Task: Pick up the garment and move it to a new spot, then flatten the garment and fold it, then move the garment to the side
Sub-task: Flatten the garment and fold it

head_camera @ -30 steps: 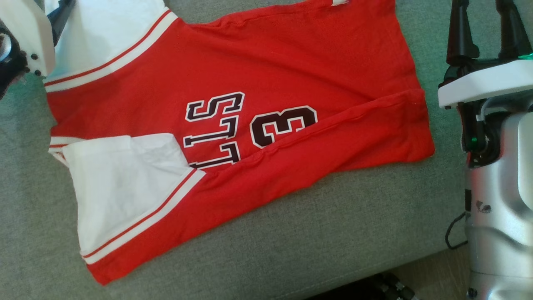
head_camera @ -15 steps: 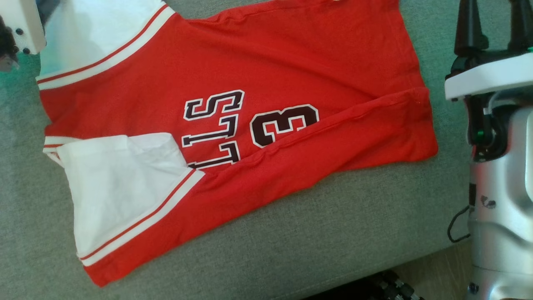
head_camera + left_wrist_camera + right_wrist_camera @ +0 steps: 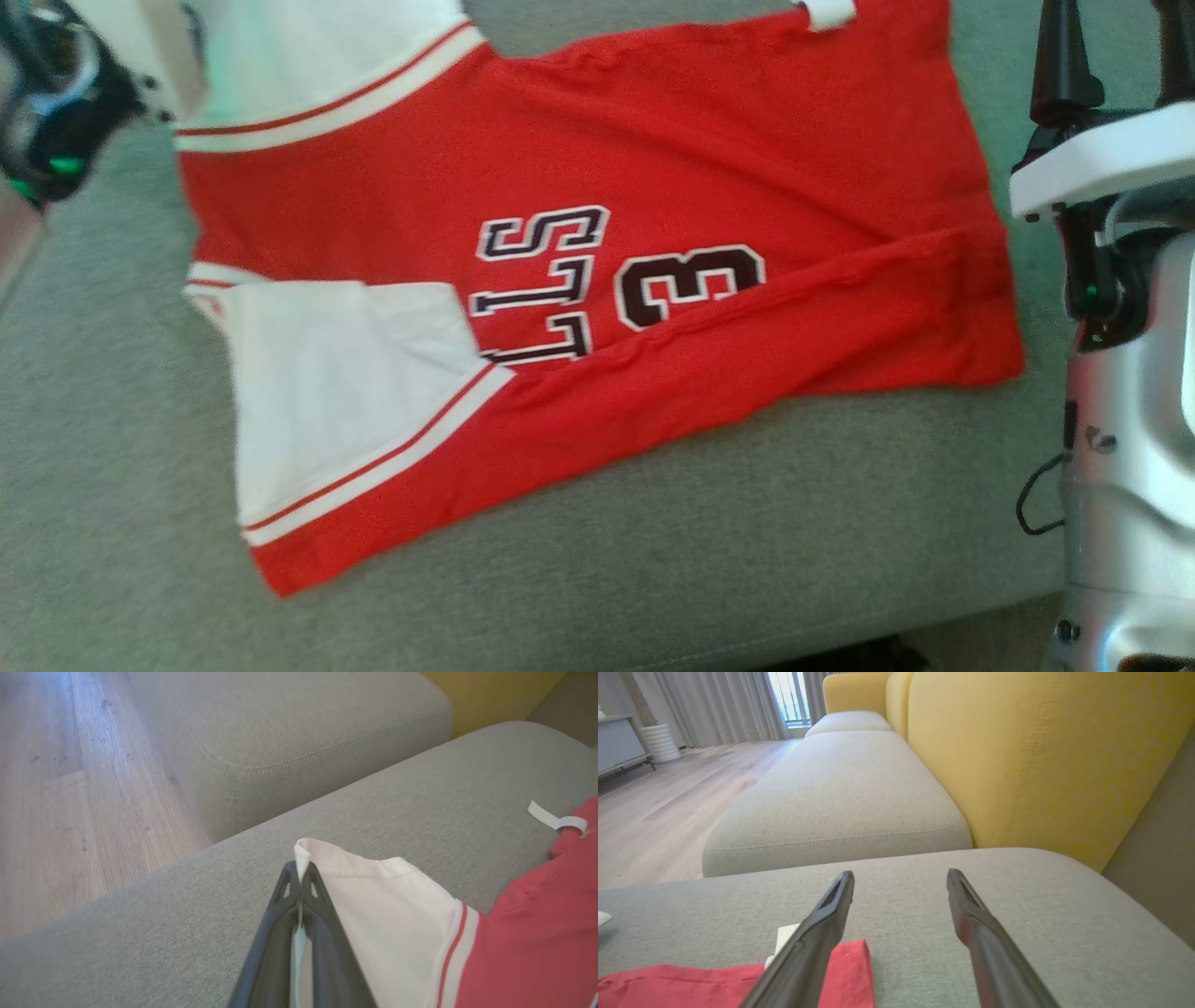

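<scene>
A red garment (image 3: 672, 149) with white sleeves and dark lettering lies spread on the grey sofa seat (image 3: 653, 560), its near side folded over. In the left wrist view my left gripper (image 3: 301, 870) is shut on the edge of the far white sleeve (image 3: 387, 905), a corner of cloth poking up past the tips. That arm's dark wrist (image 3: 47, 121) shows at the head view's top left. My right gripper (image 3: 901, 879) stands open, its left finger over the garment's red hem corner (image 3: 845, 975), holding nothing. Its fingers (image 3: 1064, 65) rise at the head view's top right.
A second grey cushion (image 3: 840, 798) adjoins the seat on the far side, with a yellow backrest (image 3: 1041, 751) beside it. Wooden floor (image 3: 60, 812) lies beyond the seat's edge. A white label loop (image 3: 556, 821) sticks out from the garment's hem. My silver right forearm (image 3: 1130, 485) stands at the seat's right.
My left gripper has shut on the white sleeve's edge. The whole head picture has shifted to the right, so the camera has moved. The right gripper stays open.
</scene>
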Controlling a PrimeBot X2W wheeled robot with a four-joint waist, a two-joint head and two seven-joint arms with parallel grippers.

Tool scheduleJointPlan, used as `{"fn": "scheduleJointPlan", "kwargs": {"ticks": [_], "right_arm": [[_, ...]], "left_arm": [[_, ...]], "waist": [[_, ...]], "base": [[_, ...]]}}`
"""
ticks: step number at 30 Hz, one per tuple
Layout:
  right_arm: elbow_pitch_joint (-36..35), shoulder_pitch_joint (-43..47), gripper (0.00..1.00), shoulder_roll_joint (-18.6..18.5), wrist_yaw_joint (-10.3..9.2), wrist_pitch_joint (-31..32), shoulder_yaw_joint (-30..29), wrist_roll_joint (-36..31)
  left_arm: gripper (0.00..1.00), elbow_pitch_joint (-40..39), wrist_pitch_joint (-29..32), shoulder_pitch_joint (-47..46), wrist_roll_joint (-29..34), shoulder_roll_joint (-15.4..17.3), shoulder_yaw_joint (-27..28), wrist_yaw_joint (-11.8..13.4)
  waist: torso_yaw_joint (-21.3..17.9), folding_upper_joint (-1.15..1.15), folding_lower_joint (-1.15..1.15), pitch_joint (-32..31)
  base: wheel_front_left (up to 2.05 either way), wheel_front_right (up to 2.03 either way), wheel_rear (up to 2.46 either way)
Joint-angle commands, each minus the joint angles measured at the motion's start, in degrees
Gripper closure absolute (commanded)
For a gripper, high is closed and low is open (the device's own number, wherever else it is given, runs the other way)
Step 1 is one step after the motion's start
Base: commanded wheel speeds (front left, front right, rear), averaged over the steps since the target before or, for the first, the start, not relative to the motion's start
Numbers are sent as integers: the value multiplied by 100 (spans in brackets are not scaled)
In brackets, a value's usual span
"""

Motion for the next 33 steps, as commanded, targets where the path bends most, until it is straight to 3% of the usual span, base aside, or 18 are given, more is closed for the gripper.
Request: {"fn": "scheduleJointPlan", "kwargs": {"ticks": [1,7,14,23,30,31,32,33], "right_arm": [[-117,-171,0,8,39,97,43,-83],[772,-416,0,8,39,655,18,-488],[1928,-896,0,-78,39,986,-236,-837],[3064,-1509,0,-317,39,1049,-776,-1291],[3687,-1757,0,-265,39,1150,-690,-1215],[3764,-1783,24,-263,39,1179,-644,-1178],[3827,-1811,83,-264,39,1195,-595,-1136],[3873,-1839,100,-276,39,1191,-546,-1094]], "left_arm": [[100,-176,-177,-296,78,165,162,10],[100,-1186,-610,-194,273,291,-429,10],[100,-1932,-758,-51,379,424,-650,10],[100,-2346,-708,-48,448,431,-695,40],[100,-2348,-657,-68,467,495,-702,84],[100,-2334,-648,-65,454,496,-700,95],[100,-2313,-642,-62,442,499,-697,107],[100,-2280,-641,-61,435,501,-690,126]], "waist": [[236,0,0,-203],[670,0,0,-443],[895,0,0,-400],[1050,0,0,-197],[990,0,0,-154],[976,0,0,-156],[962,0,0,-159],[950,0,0,-164]], "base": [[0,0,0],[0,0,0],[0,0,0],[0,0,0],[0,0,0],[0,0,0],[0,0,0],[0,0,0]]}}
